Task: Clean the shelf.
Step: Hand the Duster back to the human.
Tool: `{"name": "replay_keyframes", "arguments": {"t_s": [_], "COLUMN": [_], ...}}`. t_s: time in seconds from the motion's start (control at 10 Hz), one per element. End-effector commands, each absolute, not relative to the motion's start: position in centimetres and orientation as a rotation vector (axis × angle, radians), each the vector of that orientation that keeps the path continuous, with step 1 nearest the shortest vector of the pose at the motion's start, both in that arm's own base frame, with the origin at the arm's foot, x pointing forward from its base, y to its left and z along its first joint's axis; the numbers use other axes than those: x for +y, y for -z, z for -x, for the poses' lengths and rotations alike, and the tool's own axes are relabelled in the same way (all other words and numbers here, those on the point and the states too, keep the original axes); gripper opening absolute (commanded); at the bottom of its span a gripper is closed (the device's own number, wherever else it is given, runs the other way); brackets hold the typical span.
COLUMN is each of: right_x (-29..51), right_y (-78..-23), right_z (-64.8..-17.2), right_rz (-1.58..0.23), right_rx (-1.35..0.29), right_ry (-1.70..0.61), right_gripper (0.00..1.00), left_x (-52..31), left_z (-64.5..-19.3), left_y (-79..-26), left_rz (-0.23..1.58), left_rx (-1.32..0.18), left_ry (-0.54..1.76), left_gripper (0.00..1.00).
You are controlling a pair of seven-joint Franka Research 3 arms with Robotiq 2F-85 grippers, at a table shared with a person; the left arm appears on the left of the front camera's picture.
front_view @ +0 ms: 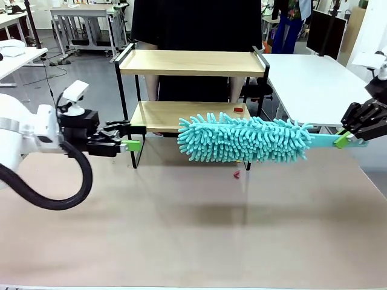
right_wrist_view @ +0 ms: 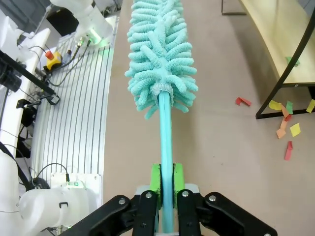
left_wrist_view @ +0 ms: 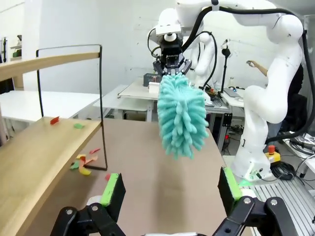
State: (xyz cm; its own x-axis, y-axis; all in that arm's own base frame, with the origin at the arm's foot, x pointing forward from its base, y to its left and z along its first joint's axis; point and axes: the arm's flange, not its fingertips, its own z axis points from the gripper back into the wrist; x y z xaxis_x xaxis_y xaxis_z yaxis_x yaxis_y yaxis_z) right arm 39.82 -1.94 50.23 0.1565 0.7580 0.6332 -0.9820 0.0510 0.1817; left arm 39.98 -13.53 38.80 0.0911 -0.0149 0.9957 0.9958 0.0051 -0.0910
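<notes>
Your shelf (front_view: 192, 63) stands at the far side of the bench (front_view: 193, 229), a two-tier rack with pale wooden boards and a thin black frame, and a person (front_view: 196, 24) in dark clothing stands just behind it. Your right claw (front_view: 349, 140) is clamped on the turquoise handle of a fluffy microfiber duster (front_view: 245, 139), whose shaggy head hangs level in front of the lower board, toward its right half. In the right wrist view you can see the handle pinched tight between the green pads (right_wrist_view: 156, 178), with the duster head (right_wrist_view: 160, 49) stretching away over the bench. Your left claw (front_view: 134, 145) has its fingers spread wide apart and holds nothing; it sits just beside the shelf's left front leg at lower-board height. A small red scrap (front_view: 238, 110) lies on the lower board, another bit (front_view: 236, 174) lies on the bench in front, and coloured paper scraps (right_wrist_view: 286, 124) are scattered by the shelf's foot.
</notes>
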Motion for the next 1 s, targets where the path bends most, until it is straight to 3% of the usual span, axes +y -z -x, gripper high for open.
{"name": "replay_keyframes", "arguments": {"t_s": [0.0,0.9], "right_x": [-2.1,-2.1], "right_y": [-50.4,-50.4], "right_z": [-39.7,-39.7], "right_rz": [-0.667,-0.667], "right_rx": [-0.424,-0.424], "right_ry": [-1.390,-1.390], "right_gripper": [0.13,0.13], "left_x": [-15.4,-22.4], "left_z": [-41.5,-42.2], "left_y": [-39.3,-38.6], "left_rz": [1.245,1.271], "left_rx": [-1.154,-1.044], "left_ry": [1.153,1.174], "left_gripper": [1.00,1.00]}}
